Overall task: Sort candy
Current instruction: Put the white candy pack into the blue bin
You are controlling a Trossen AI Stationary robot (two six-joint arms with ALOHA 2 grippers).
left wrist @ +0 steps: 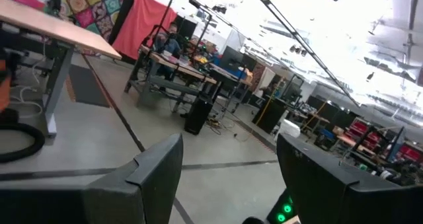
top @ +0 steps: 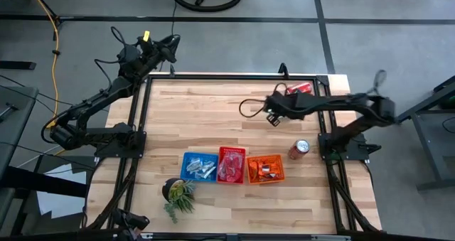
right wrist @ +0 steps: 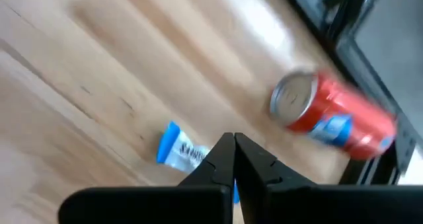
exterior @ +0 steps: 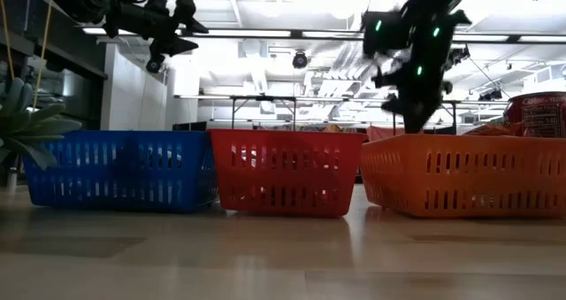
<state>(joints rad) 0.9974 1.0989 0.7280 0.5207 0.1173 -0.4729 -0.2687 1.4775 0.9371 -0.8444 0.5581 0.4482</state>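
My right gripper point(top: 273, 119) hangs raised over the table's middle right, beyond the baskets, and also shows in the low view point(exterior: 414, 116). It is shut on a blue and silver candy packet point(right wrist: 177, 150). My left gripper point(top: 173, 45) is open and empty, raised past the table's far left corner; its wrist view point(left wrist: 228, 178) looks into the room. Three baskets stand in a row near the front: blue point(top: 199, 165) with blue/silver packets, red point(top: 231, 164) with pink and red packets, orange point(top: 264, 170) with orange packets. My right gripper has the candy packet between its two shut fingers point(right wrist: 221, 159). The fingers hide the place of contact. The packet's free end point(right wrist: 168, 145) sticks out to one side of the fingers, clear of the table.
A red soda can point(top: 299, 148) stands upright right of the orange basket. Another red can point(right wrist: 334, 115) lies on its side near the far right edge point(top: 298, 89). A small green potted plant point(top: 178, 193) stands at the front left. Bare wood lies between the baskets and the far edge.
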